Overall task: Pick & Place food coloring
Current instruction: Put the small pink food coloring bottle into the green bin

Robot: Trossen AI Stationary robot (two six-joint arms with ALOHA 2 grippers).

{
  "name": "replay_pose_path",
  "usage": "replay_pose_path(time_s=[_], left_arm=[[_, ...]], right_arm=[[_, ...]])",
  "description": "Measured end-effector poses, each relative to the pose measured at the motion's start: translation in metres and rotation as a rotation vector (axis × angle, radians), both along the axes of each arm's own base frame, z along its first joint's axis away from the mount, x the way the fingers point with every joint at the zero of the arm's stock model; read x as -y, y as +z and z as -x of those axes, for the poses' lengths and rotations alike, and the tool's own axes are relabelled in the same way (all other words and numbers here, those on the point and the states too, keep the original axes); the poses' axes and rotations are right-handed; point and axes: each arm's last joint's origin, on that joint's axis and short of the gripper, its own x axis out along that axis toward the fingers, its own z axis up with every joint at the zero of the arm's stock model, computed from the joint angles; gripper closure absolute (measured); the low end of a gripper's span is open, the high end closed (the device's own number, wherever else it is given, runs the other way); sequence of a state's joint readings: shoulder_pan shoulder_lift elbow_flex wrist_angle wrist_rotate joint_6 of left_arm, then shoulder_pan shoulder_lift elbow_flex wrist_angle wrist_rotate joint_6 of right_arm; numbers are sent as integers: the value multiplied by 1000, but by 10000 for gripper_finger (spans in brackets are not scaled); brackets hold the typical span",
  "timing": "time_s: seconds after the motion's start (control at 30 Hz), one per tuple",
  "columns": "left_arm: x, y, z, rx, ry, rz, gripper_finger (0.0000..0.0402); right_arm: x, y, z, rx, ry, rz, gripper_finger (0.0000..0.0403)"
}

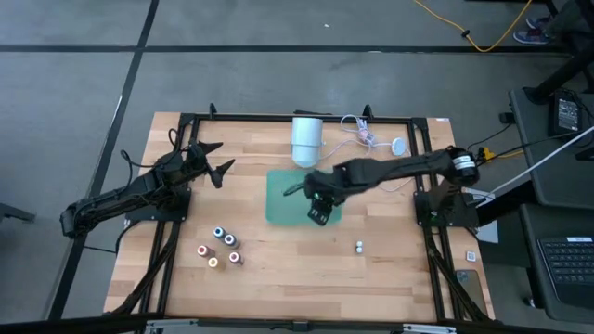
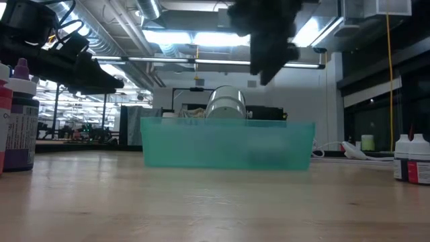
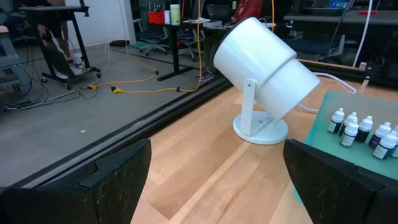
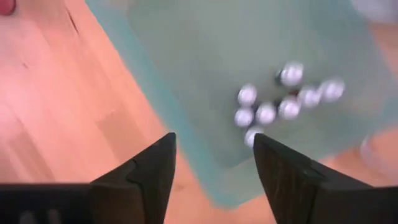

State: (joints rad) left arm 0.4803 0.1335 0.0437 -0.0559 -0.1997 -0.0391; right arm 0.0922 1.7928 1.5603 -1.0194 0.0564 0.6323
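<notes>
The right gripper (image 1: 320,206) hangs above the green bin (image 1: 278,209), clear of its walls, with open air beneath it down to the white-capped bottles (image 4: 267,112) clustered inside. Beyond the bin's far wall the white lamp (image 1: 307,139) blocks the way. Toward the near edge, bare wood lies open until five loose bottles (image 1: 221,247) on one side and two on the other.

Right wrist view blurred: small white-capped bottles (image 4: 273,106) in green tray (image 4: 186,56) show as smears, count unsure. High view: right gripper (image 1: 320,202) covers tray's right part, bottles there hidden. Low view: bottle at left edge (image 2: 17,117) cut off by frame; tray wall frosted, contents unreadable. Two small bottles (image 1: 359,247) lower right of desk (image 1: 297,278): cap colour too small to tell.
</notes>
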Motion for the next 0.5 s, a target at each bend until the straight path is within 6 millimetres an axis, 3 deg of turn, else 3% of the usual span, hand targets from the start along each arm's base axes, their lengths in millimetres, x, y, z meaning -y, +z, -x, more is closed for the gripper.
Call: replay_pose_path(time_s=[0.17, 0.5], left_arm=[[0, 0, 0, 0, 0, 0, 41], [0, 0, 0, 0, 0, 0, 41]], right_arm=[[-27, 0, 26, -8, -234, -92, 176], [-70, -24, 85, -98, -420, -132, 176]])
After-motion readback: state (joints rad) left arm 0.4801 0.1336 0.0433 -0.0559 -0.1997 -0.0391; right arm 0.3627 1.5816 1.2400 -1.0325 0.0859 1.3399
